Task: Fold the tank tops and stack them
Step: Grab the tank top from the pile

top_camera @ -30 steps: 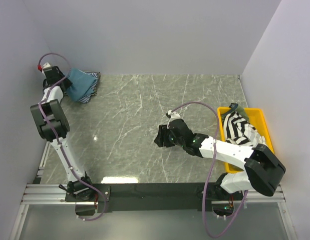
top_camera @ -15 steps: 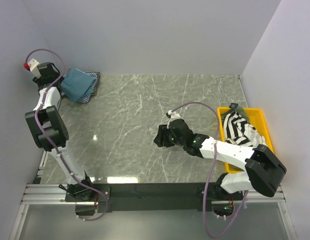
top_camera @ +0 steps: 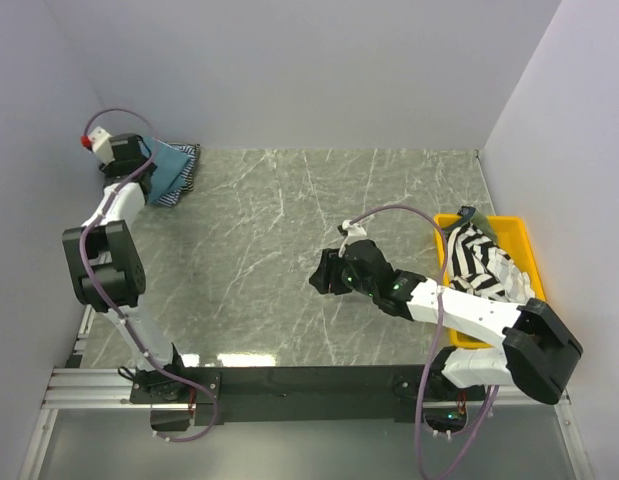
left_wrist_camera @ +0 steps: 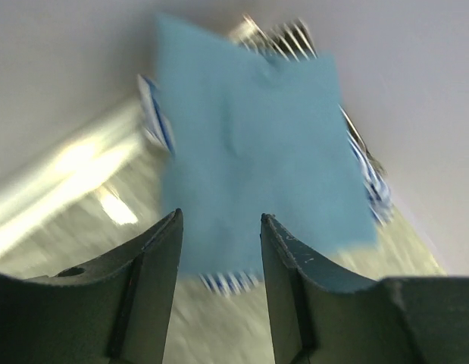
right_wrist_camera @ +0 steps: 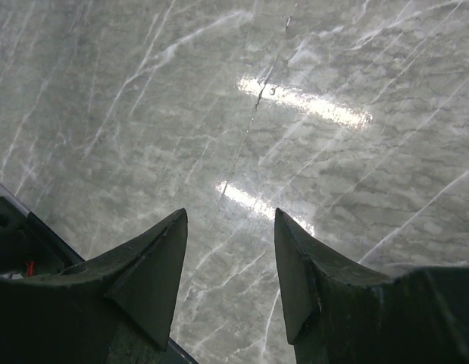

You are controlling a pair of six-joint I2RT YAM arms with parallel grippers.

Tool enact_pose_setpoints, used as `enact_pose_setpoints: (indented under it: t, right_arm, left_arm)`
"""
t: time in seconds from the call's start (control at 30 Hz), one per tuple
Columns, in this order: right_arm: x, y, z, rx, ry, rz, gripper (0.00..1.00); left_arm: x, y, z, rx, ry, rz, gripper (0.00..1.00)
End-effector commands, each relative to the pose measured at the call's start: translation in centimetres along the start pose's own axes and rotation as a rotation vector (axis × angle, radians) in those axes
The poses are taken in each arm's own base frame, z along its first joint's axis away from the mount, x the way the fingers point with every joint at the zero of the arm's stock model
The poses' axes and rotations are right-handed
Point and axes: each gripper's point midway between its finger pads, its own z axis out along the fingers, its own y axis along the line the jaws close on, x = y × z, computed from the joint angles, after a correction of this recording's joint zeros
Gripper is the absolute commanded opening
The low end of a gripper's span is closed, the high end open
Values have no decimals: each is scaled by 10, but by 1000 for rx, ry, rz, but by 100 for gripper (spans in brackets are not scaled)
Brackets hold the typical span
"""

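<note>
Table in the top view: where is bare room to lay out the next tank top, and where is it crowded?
Bare marble table runs from the folded teal top in the far-left corner to the right hand mid-table, plus the near strip before the arm bases. Crowded: that corner, with the left hand at it, and the filled yellow tray.

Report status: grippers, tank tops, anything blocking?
Left gripper open, facing teal top lying on fine-striped top. Right gripper open over table. Black-and-white top in yellow tray. Nothing blocking.
</note>
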Motion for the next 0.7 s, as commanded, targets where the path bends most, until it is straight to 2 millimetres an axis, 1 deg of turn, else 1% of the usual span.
enact_pose_setpoints:
  t: [0.0, 0.03, 0.07, 0.1, 0.13, 0.17, 0.2, 0.23, 0.27, 0.3, 0.33, 0.37, 0.4, 0.43, 0.47, 0.5, 0.53, 0.57, 0.6, 0.63, 0.67]
  right_arm:
    - [-18, 2, -8, 4, -71, 20, 57]
    - [-22, 2, -12, 4, -85, 22, 57]
    - [-25, -1, -14, 17, -86, 26, 57]
    - [-31, -4, -17, 38, -108, 30, 57]
    - [-36, -6, -23, 53, -126, 36, 57]
    - [-40, -12, -28, 86, -127, 40, 57]
    - [-50, -22, -33, 136, -160, 58, 58]
    - [-59, -27, -42, 164, -187, 68, 58]
    - [-63, -35, -50, 210, -188, 76, 58]
    - [-72, -47, -57, 261, -211, 98, 58]
    - [-83, -59, -69, 321, -254, 115, 60]
    - [-86, -70, -79, 378, -250, 135, 61]
    - [-92, -80, -87, 416, -266, 150, 61]
    - [-103, -97, -99, 476, -305, 183, 61]
    - [-105, -107, -110, 526, -306, 195, 62]
    - [-107, -117, -117, 566, -318, 209, 63]
    - [-114, -137, -133, 634, -362, 250, 64]
    - [-112, -149, -140, 675, -358, 265, 64]
    - [-112, -162, -149, 716, -370, 291, 65]
    - [-112, -172, -157, 742, -385, 314, 65]
    - [-110, -195, -170, 803, -400, 364, 65]
  left_arm:
    - [-19, -54, -58, 145, -38, -86, 51]
    - [-8, -57, -67, 158, -18, -81, 51]
    - [0, -65, -78, 179, -3, -77, 51]
    - [8, -88, -104, 253, 20, -72, 52]
    - [24, -91, -114, 269, 50, -59, 52]
    - [37, -101, -129, 301, 81, -49, 52]
    - [55, -117, -157, 368, 119, -27, 52]
    - [68, -127, -175, 422, 159, -13, 52]
    - [76, -134, -196, 462, 186, 2, 52]
    - [103, -148, -225, 537, 238, 60, 52]
    - [116, -155, -246, 589, 272, 97, 52]
    - [137, -163, -283, 648, 326, 154, 52]
    - [149, -164, -302, 694, 355, 203, 53]
    - [162, -165, -322, 734, 392, 242, 53]
    - [166, -165, -346, 787, 418, 263, 53]
    - [190, -159, -377, 845, 478, 329, 54]
    - [198, -156, -396, 887, 505, 354, 54]
    - [199, -152, -417, 941, 527, 366, 54]
    - [215, -144, -438, 978, 576, 402, 54]
    - [219, -138, -450, 1006, 604, 414, 54]
    - [217, -134, -467, 1064, 628, 413, 55]
